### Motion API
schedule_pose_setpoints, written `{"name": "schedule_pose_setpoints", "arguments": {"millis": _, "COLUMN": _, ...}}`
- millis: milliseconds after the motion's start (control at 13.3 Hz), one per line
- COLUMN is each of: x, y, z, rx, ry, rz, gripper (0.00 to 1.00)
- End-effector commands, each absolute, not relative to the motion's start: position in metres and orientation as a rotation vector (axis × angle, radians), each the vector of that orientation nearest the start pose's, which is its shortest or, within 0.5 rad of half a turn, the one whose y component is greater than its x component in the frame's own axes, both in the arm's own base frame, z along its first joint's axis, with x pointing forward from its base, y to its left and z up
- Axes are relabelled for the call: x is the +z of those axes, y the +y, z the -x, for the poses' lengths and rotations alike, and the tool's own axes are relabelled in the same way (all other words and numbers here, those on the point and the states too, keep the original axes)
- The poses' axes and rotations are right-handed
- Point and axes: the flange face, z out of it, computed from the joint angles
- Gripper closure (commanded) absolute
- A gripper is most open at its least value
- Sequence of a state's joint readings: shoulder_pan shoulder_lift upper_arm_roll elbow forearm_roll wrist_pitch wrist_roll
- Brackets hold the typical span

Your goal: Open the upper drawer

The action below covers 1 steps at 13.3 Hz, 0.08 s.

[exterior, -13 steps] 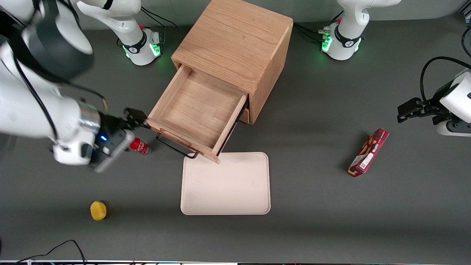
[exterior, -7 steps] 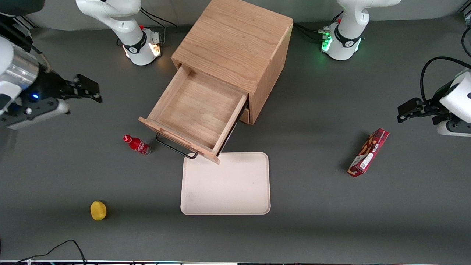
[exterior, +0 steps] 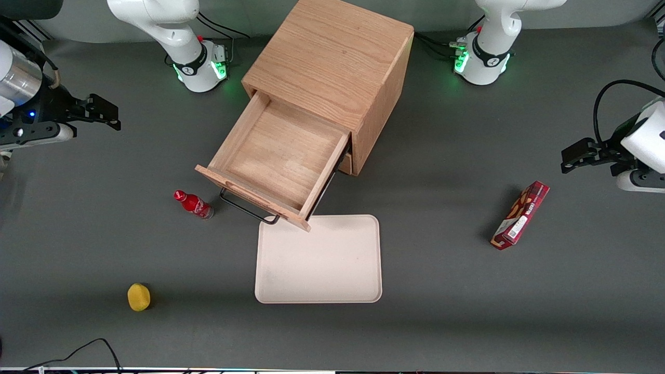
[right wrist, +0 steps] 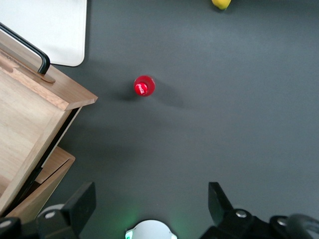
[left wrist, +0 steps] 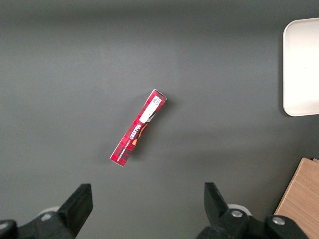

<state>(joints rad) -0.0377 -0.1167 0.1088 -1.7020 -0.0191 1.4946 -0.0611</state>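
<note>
My pincer (exterior: 106, 115) hung with fingers spread wide, holding nothing, at the working arm's end; the upper drawer (exterior: 275, 158) stood pulled out, well apart, near the middle of the table.

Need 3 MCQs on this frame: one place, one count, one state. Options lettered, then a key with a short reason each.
1. The red bottle stands:
A. in the upper drawer
B. on the table beside the upper drawer
C. on the tray

2. Cabinet drawers pulled out:
A. none
B. one
C. two

3. The gripper is:
A. open, holding nothing
B. shut on the handle
C. shut on the bottle

Key: 1 B, it stands on the table near the black handle. 2 B, only the upper one juts out. 3 A, fingers apart toward the working arm's end of the table.
</note>
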Motion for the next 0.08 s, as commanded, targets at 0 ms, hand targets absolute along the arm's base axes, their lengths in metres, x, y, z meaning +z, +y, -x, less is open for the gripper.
{"name": "schedule_pose_setpoints", "arguments": {"millis": 0, "x": 0.6262, "y": 0.0354, "z": -0.513, "rx": 0.095, "ry": -0.18, "rz": 3.178, "gripper": 0.0}}
